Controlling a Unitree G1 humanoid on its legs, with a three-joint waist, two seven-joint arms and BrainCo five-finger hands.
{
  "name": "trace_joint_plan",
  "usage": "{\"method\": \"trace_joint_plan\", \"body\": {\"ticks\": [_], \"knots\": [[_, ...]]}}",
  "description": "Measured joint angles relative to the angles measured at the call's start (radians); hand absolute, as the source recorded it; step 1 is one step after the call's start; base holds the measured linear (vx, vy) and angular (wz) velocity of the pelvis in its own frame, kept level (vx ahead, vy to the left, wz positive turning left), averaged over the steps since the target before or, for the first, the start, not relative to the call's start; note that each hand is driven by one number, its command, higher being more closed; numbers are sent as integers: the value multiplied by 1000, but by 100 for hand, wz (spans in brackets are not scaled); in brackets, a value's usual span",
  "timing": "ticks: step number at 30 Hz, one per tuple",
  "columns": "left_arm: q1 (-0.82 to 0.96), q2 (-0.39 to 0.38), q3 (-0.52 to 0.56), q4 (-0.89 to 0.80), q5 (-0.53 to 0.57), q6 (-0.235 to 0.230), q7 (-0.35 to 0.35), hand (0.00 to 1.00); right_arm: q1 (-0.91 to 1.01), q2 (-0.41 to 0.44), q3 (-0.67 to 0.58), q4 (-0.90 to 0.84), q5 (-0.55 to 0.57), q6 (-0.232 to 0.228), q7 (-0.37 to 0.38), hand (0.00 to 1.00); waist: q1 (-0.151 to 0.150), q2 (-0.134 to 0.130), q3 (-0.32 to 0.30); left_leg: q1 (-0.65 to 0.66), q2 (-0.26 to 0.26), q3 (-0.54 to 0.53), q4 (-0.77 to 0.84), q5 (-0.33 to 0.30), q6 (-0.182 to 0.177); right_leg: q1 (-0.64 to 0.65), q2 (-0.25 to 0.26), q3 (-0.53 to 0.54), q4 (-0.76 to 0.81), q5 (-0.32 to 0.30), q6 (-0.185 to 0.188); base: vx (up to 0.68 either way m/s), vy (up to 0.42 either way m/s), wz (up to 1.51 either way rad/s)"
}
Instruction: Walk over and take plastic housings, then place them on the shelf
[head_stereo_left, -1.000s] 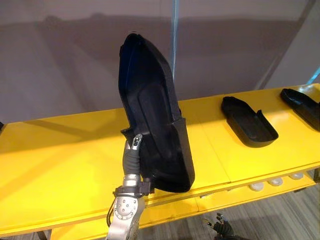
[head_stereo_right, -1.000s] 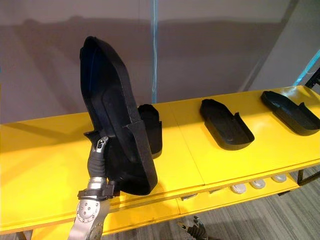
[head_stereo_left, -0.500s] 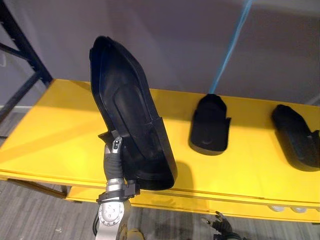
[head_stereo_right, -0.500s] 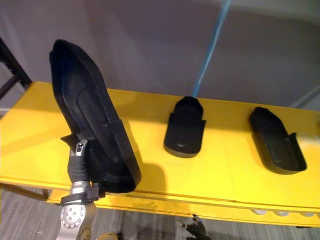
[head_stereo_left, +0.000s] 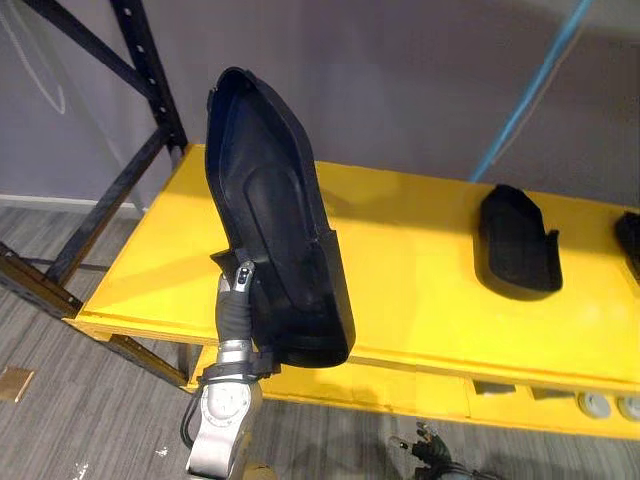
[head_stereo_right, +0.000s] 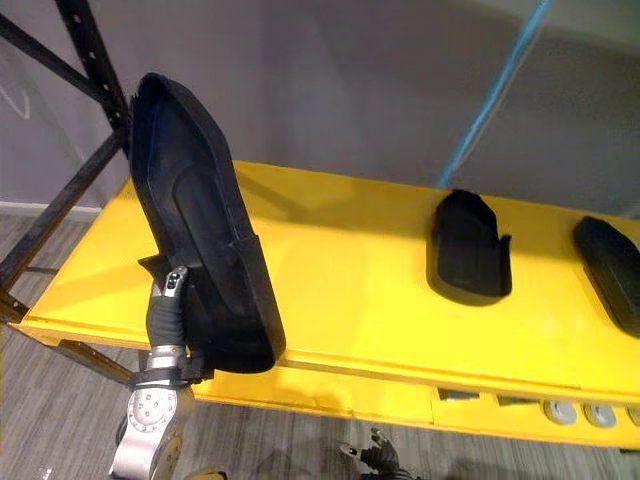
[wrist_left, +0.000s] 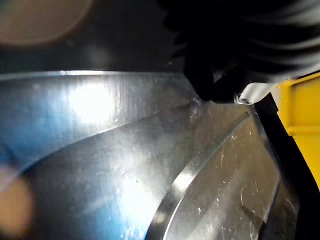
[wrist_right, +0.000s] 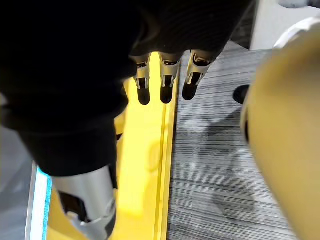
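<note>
**Housing on end in the left hand at the shelf's front edge**

The right hand (wrist_right: 168, 82) hangs low by the shelf's front lip, its fingers loose and straight, holding nothing. The left hand (head_stereo_left: 240, 292) comes up at 6 o'clock in the eye views and clamps the housing (head_stereo_left: 275, 230) near its broad lower end. The thumb lies on the hollow inner face, and the fingers are hidden behind the shell.

From the hand the housing rises toward 12 o'clock, standing nearly on end. Its long axis runs from 5 o'clock at the broad end to 11 o'clock at the narrow tip, with the hollow side facing the camera. The lower end hangs at the front edge of the yellow shelf (head_stereo_left: 410, 260); whether it touches cannot be told.

Bare shelf lies from 12 to 3 o'clock of the housing. A second housing (head_stereo_left: 515, 245) lies flat at 3 o'clock, well apart, and a third (head_stereo_right: 610, 272) lies farther along the same way. A black rack post (head_stereo_left: 150, 75) stands at 10 o'clock.

Only the left hand carries the part, so placing it likely means tipping the long axis down flat onto that bare stretch.
</note>
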Motion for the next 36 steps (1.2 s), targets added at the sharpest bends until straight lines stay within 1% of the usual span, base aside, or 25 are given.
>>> {"method": "trace_joint_plan", "body": {"ticks": [1, 2, 3, 4, 5, 6, 8, 11, 12, 15, 16, 17, 18, 19, 20, 21, 22, 23, 24, 26, 28, 29, 31, 33, 36], "knots": [[4, -9, 3, 21, 3, 13, -2, 100, 5, -5, -1, -9, 4, -1, 4, 0, -12, -2, -1, 37, -17, 9, -40, 15, 4, -9, 58, 17, 84, -131, -12, -76, -12, -18], [9, -17, 3, 21, 5, 16, -2, 100, 9, -15, 2, -9, 4, -2, 5, 0, -14, -1, 0, 58, -26, 24, -63, 24, 2, -12, 83, 6, 100, -186, -35, -82, -51, -7], [8, -31, -2, 17, 14, 16, -10, 100, 6, -23, 0, -12, 6, -2, 6, 0, -23, 6, -2, 58, -44, 25, -77, 31, -5, 17, 84, -12, 53, -213, -33, -31, -51, -5], [6, -36, -7, 18, 17, 17, -16, 100, 6, -23, -2, -19, 8, -2, 6, 0, -30, 14, 1, 61, -46, 21, -89, 37, -13, 18, 89, -16, 41, -211, -32, -10, -67, 9], [6, -37, -14, 18, 27, 20, -20, 100, 7, -22, -6, -23, 10, -2, 7, 0, -35, 20, 2, 69, -47, 18, -116, 60, -8, 24, 97, -17, 25, -208, -28, 31, -63, 9], [6, -39, -19, 18, 37, 24, -24, 100, 8, -22, -7, -23, 10, -2, 8, 0, -33, 20, 2, 76, -46, 18, -127, 72, -15, 30, 103, -17, 18, -202, -21, 73, -99, 4], [6, -42, -33, 17, 44, 27, -39, 100, 14, -21, -22, -23, 10, -2, 7, 0, -30, 19, 1, 109, -34, 20, -164, 92, -23, 64, 126, -19, -14, -194, -23, 107, -97, -1], [6, -47, -42, 17, 45, 28, -45, 100, 22, -30, -45, -23, 11, -3, 5, 0, -31, 20, -3, 125, -29, 20, -170, 97, -19, 91, 137, -13, -42, -194, -23, 130, -61, -2], [5, -47, -45, 17, 45, 29, -48, 100, 29, -34, -50, -23, 10, -3, 5, 0, -31, 18, -3, 129, -24, 19, -146, 97, -19, 117, 140, -14, -61, -193, -25, 131, -18, 5], [5, -44, -48, 18, 44, 31, -56, 100, 53, -39, -59, -26, 10, -3, 3, 0, -28, 15, -4, 123, -8, 7, -32, 99, -16, 196, 145, -10, -117, -174, -51, 129, 15, 10], [4, -37, -46, 19, 44, 31, -56, 100, 49, -32, -59, -27, 10, -3, 4, 0, -19, 1, 0, 86, -7, -9, 30, 80, -23, 213, 133, -5, -128, -169, -55, 76, 116, -3], [-2, -50, -52, 19, 50, 32, -59, 100, 45, -35, -79, -25, 10, -5, 2, 0, -10, 11, -8, 79, -80, -59, -107, 56, -7, 207, 118, 9, -130, -165, -49, 62, 150, -4], [-3, -55, -53, 19, 56, 32, -59, 100, 47, -38, -82, -24, 10, -5, 1, 0, -10, 18, -11, 80, -95, -67, -142, 86, 13, 203, 119, 9, -129, -163, -46, 76, 183, -8], [-3, -54, -51, 24, 66, 36, -57, 100, 37, -33, -97, -17, 10, -5, -3, 0, -10, 20, -17, 101, -106, -67, -195, 122, 17, 196, 115, 14, -122, -149, -43, 109, 126, -12], [-3, -47, -45, 25, 85, 46, -55, 100, 36, -19, -96, -23, 10, -6, -1, 0, -9, 30, -19, 121, -95, -61, -237, 140, 16, 147, 126, 21, -62, -137, -59, 114, 96, -17], [-3, -43, -34, 26, 97, 49, -53, 100, 38, -10, -96, -23, 10, -7, 0, 0, -10, 36, -18, 135, -82, -56, -257, 144, 11, 141, 143, 31, -78, -159, -43, 60, 38, -19], [-7, -35, -4, 33, 116, 52, -43, 100, 44, 11, -96, -27, 9, -7, 0, 0, -16, 29, -19, 162, -78, -49, -295, 157, -2, 161, 186, 73, -210, -139, -59, -11, 3, -8], [-19, -19, 15, 54, 128, 60, -34, 100, 53, 21, -98, -28, 15, -7, 1, 0, -28, 9, -31, 182, -98, -43, -325, 165, -9, 163, 192, 66, -256, -76, -51, -12, -30, -9], [-24, -14, 20, 68, 137, 68, -32, 100, 51, 16, -97, -28, 13, -7, -1, 0, -30, 12, -37, 198, -96, -39, -345, 173, -15, 170, 197, 80, -256, -73, -49, 21, -37, -15], [-38, 0, 35, 84, 195, 94, -31, 100, 51, -7, -81, -30, 11, -7, 4, 0, -34, 42, -45, 247, -91, -4, -424, 207, -27, 163, 211, 101, -253, -72, -50, 44, -20, -34], [-79, 5, 41, 107, 238, 110, -31, 100, 49, -24, -74, -34, 9, -7, 8, 0, -45, 57, -51, 271, -89, 5, -471, 231, -32, 160, 219, 103, -252, -71, -52, -4, -21, -15], [-98, 7, 42, 120, 253, 113, -31, 100, 49, -27, -75, -34, 8, -6, 8, 0, -48, 60, -53, 277, -88, 5, -483, 236, -34, 160, 222, 102, -251, -69, -54, -27, -14, -8], [-185, 27, 60, 195, 294, 131, -22, 100, 53, -37, -69, -34, 1, -5, 16, 0, -48, 58, -54, 305, -89, 27, -512, 246, -37, 161, 227, 122, -250, -64, -60, -58, 21, -21], [-223, 51, 83, 240, 314, 152, -12, 100, 56, -44, -57, -36, 1, -4, 22, 0, -58, 54, -56, 308, -96, 34, -512, 247, -36, 159, 220, 127, -250, -58, -60, -68, 43, -16], [-261, 77, 118, 299, 335, 184, -1, 100, 67, -51, -56, -36, 0, -2, 37, 0, -57, 50, -59, 309, -109, 44, -517, 252, -28, 152, 210, 130, -251, -47, -57, -75, 43, -8]]}}
